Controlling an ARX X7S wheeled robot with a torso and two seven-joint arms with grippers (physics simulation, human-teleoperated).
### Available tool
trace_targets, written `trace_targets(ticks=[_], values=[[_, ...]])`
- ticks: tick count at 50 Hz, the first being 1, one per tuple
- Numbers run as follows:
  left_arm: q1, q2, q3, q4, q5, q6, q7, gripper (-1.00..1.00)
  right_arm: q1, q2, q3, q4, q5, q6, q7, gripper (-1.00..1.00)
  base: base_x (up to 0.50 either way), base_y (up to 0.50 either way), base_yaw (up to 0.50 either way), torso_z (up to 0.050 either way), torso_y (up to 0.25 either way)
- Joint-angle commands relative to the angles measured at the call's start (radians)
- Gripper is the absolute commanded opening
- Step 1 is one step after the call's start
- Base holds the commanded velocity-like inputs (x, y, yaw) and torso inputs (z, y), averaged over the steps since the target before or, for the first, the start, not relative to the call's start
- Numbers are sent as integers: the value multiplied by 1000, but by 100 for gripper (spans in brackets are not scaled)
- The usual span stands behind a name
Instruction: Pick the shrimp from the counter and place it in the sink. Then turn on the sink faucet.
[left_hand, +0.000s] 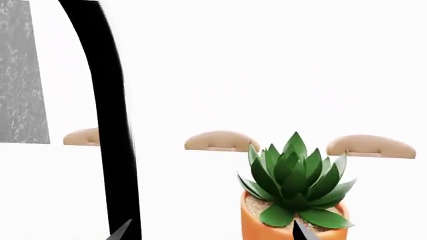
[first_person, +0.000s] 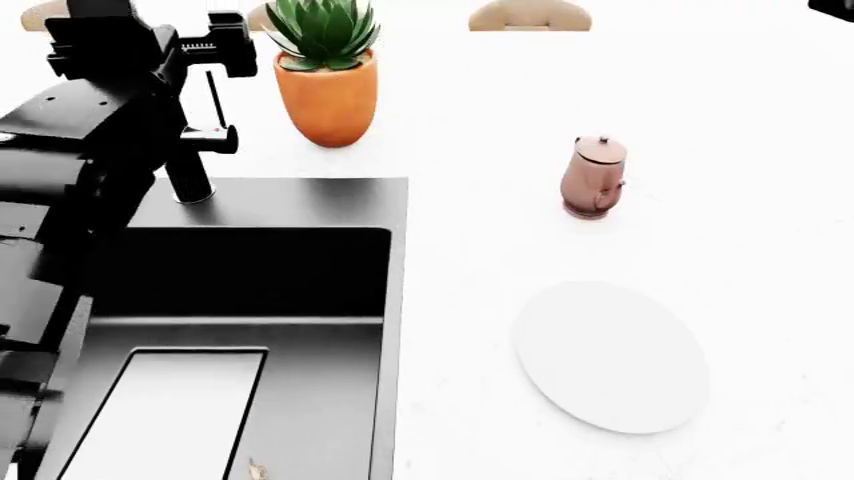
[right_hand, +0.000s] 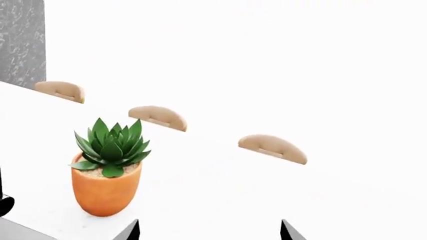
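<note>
Shrimp placement is judged complete and the faucet step outstanding. Taking items from largest to smallest: the counter (first_person: 747, 150) is a plain white worktop carrying a round white plate (first_person: 611, 356), a small copper-pink kettle (first_person: 591, 178) and an orange plant pot (first_person: 327, 97) holding a succulent. The sink (first_person: 334, 205), a matte black basin, occupies the near left of the head view; a pale rectangular drain panel (first_person: 171, 410) lies on its floor. The left arm (first_person: 80, 130) reaches over the basin's far left corner, and the left gripper (first_person: 200, 50) sits up beside the sink faucet (first_person: 191, 170), whose black tube crosses the left wrist view close to the fingertips; the jaws appear parted, grasping nothing. The right gripper (right_hand: 210, 231) shows only two separated fingertips over bare counter, released and empty. The shrimp (first_person: 256, 468), a tiny tan sliver, lies on the sink floor just beside the drain panel. Remaining work: operate the faucet lever (first_person: 214, 135); no water is visible.
</note>
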Motion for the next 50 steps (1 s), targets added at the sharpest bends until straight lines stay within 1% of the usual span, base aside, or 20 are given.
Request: trace_targets(ticks=[1, 6, 10, 19, 27, 36, 39, 44, 50], values=[[-98, 160, 2, -509, 116, 255, 158, 100, -16, 6, 7, -5, 0, -7, -6, 100, 0, 0, 0, 0, 0], [-89, 167, -72, -510, 199, 255, 152, 100, -21, 11, 12, -10, 3, -8, -8, 100, 0, 0, 0, 0, 0], [-74, 174, -165, -510, 287, 245, 160, 100, -21, 15, 15, -12, 7, -6, -10, 100, 0, 0, 0, 0, 0], [-52, 198, -408, -510, 493, 266, 232, 100, -26, 14, 19, -6, 6, -5, -18, 100, 0, 0, 0, 0, 0], [-37, 214, -542, -510, 629, 242, 269, 100, -27, 19, 23, -9, 5, 0, -21, 100, 0, 0, 0, 0, 0], [-33, 218, -619, -510, 700, 240, 259, 100, -32, 24, 28, -14, 4, -2, -17, 100, 0, 0, 0, 0, 0], [-32, 219, -628, -510, 715, 240, 257, 100, -30, 24, 31, -12, 4, 0, -17, 100, 0, 0, 0, 0, 0], [-29, 224, -647, -510, 723, 237, 270, 100, -32, 24, 33, -12, 2, 0, -20, 100, 0, 0, 0, 0, -214], [-22, 226, -654, -510, 735, 245, 273, 100, -42, 31, 35, -21, 1, -3, -17, 100, 0, 0, 0, 0, 0]])
